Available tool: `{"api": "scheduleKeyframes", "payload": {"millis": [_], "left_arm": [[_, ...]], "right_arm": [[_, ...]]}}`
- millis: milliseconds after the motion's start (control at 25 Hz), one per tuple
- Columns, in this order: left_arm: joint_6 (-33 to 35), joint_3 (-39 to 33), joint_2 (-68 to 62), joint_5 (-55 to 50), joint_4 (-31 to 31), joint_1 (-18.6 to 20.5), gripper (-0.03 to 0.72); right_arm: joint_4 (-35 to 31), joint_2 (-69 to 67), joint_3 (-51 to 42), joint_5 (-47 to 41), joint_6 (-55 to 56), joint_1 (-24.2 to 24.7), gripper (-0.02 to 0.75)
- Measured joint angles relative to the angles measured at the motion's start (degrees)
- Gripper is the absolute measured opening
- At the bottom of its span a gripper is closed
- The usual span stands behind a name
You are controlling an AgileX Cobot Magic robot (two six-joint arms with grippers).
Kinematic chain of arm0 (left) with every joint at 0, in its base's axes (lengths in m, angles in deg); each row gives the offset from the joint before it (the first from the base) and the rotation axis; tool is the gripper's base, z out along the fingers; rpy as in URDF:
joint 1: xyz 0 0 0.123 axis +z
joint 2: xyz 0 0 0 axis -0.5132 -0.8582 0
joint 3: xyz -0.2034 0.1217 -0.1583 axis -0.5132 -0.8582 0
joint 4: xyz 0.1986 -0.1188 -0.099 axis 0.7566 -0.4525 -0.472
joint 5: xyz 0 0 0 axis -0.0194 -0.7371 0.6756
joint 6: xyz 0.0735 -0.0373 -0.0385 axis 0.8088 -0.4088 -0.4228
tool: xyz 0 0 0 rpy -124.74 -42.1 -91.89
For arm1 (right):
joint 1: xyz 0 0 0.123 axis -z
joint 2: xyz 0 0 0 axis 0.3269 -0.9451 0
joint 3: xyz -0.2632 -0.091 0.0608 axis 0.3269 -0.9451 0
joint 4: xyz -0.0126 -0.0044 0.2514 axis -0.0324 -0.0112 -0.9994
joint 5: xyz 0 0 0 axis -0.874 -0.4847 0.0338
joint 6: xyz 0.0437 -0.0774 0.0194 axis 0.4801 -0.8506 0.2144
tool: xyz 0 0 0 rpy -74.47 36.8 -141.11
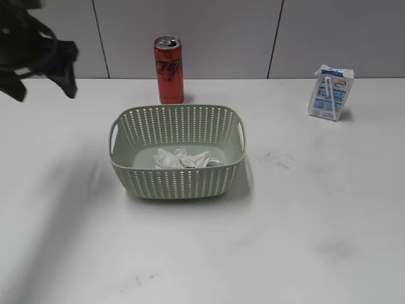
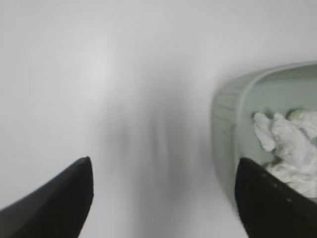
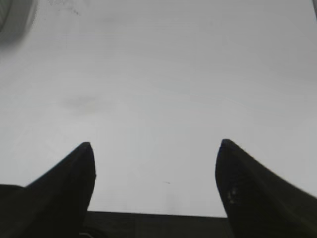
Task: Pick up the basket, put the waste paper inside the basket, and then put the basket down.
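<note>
The pale green basket (image 1: 177,183) stands on the white table in the middle of the exterior view. White crumpled waste paper (image 1: 183,158) lies inside it. The left wrist view shows the basket's rim (image 2: 237,104) and the waste paper (image 2: 292,144) at the right, blurred. My left gripper (image 1: 44,69) is raised at the far left, well clear of the basket; its fingers (image 2: 163,198) are wide apart and empty. My right gripper (image 3: 154,173) is open and empty over bare table; it does not show in the exterior view.
A red drink can (image 1: 169,69) stands behind the basket by the wall. A blue-and-white drink carton (image 1: 331,92) stands at the back right. The table's front edge (image 3: 158,218) lies under my right gripper.
</note>
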Motion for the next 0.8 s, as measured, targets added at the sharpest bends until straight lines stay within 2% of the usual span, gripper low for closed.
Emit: {"api": "scheduleKeyframes", "payload": {"millis": [160,320,480,640,800], "left_arm": [[1.1,0.0,6.1,-3.3,6.4,6.1,0.68],[1.3,-0.5,12.6,-7.4,8.3,11.0,0.658],[1.5,-6.4,23.9,-7.9,7.3,11.5,0.643],[1.5,-17.6,39.4,-5.2,4.5,11.4,0.629],[1.5,-28.9,55.5,-3.2,4.3,11.4,0.614]], "right_arm": [[0.0,6.8,0.0,0.1,0.0,0.0,0.571],[0.0,11.1,0.0,0.1,0.0,0.0,0.571],[0.0,11.9,0.0,0.1,0.1,0.0,0.571],[0.0,11.9,0.0,0.1,0.1,0.0,0.571],[0.0,11.9,0.0,0.1,0.1,0.0,0.571]]}}
